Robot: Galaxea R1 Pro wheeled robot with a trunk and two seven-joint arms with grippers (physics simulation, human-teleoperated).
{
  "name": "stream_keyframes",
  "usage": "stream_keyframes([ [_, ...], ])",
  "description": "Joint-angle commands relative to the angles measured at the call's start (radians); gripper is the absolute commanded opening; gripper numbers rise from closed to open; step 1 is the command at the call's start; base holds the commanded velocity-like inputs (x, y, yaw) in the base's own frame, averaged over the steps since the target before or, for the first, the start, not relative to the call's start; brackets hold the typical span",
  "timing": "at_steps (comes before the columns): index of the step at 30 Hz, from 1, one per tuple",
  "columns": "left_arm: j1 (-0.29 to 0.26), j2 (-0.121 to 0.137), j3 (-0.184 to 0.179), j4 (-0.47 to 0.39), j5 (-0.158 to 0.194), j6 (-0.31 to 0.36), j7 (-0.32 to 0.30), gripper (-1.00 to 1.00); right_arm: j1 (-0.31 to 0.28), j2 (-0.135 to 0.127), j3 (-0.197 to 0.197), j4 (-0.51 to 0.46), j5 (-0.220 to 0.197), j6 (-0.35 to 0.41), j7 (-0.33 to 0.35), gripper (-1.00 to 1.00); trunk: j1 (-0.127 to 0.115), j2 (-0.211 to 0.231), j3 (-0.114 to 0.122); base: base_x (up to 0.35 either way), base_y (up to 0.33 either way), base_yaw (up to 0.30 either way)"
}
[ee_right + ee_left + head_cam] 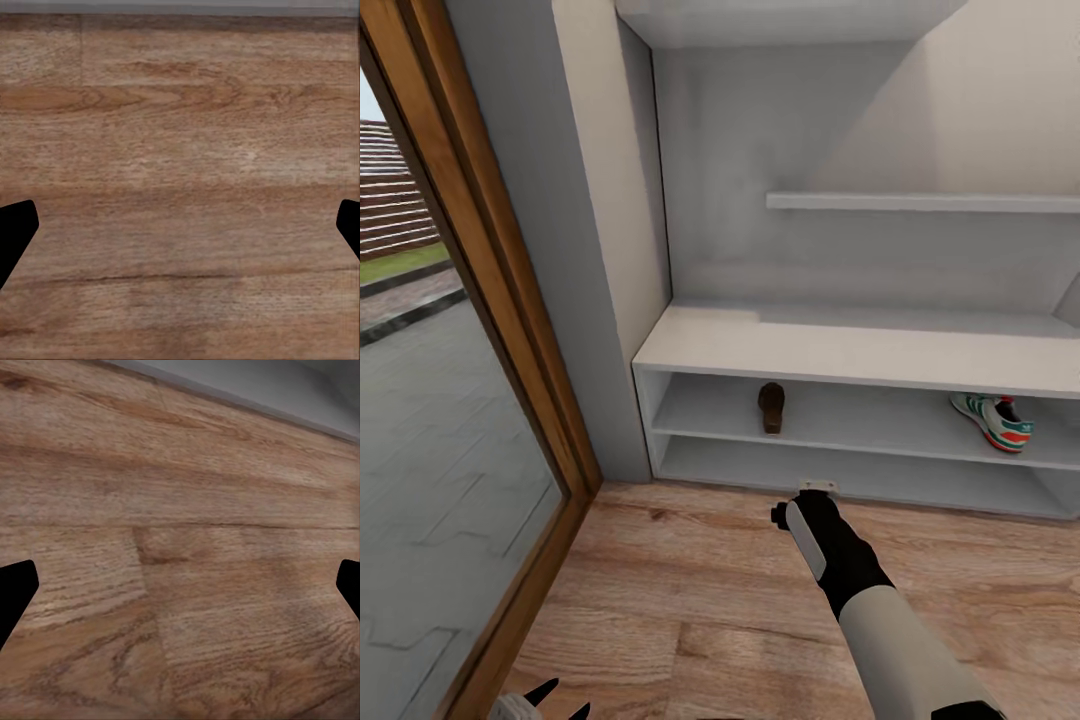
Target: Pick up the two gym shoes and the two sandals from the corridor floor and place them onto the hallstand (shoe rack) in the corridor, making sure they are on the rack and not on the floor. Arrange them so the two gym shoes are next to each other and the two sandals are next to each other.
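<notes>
Lying on the hallstand [840, 350] shelf beyond the right gripper [818, 490], a sandal [771, 407].

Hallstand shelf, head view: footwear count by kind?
Brown sandal: 1
Gym shoe: 1
Total: 2, both on the upper shelf tier of the hallstand, set far apart.

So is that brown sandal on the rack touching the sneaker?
Apart. In the head view the sandal and the sneaker sit on the same shelf of the rack, with a long stretch of bare shelf between them.
</notes>
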Motion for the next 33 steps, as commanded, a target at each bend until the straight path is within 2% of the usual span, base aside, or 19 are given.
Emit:
stream_keyframes([
  [1, -0.001, 0.000, 0.001, 0.001, 0.001, -0.005, -0.004, 1.00, -0.001, 0.000, 0.002, 0.003, -0.010, -0.003, -0.009, 1.00, 0.000, 0.000, -0.001, -0.004, 0.000, 0.000],
  [11, -0.001, -0.002, 0.002, 0.005, 0.000, -0.005, -0.001, 1.00, 0.001, 0.000, 0.003, 0.016, -0.009, -0.017, -0.005, 1.00, 0.000, 0.000, -0.001, -0.001, 0.000, 0.000],
  [17, -0.001, -0.003, 0.002, 0.010, -0.001, -0.006, 0.003, 1.00, 0.018, -0.056, 0.006, 0.018, -0.008, -0.019, 0.006, 1.00, 0.000, 0.000, -0.001, 0.000, 0.000, 0.000],
  [22, -0.001, -0.002, 0.002, 0.012, -0.002, -0.007, 0.004, 1.00, 0.058, -0.114, 0.007, 0.019, -0.007, -0.048, 0.063, 1.00, 0.000, 0.000, -0.001, 0.000, 0.000, 0.000],
  [23, -0.001, -0.002, 0.002, 0.012, -0.002, -0.007, 0.004, 1.00, 0.058, -0.114, 0.007, 0.019, -0.007, -0.048, 0.063, 1.00, 0.000, 0.000, -0.001, 0.000, 0.000, 0.000],
  [33, 0.000, -0.002, 0.002, 0.014, -0.002, -0.007, 0.007, 1.00, 0.170, -0.234, 0.009, 0.053, 0.001, -0.203, 0.283, 1.00, 0.000, 0.000, -0.001, 0.000, 0.000, 0.000],
])
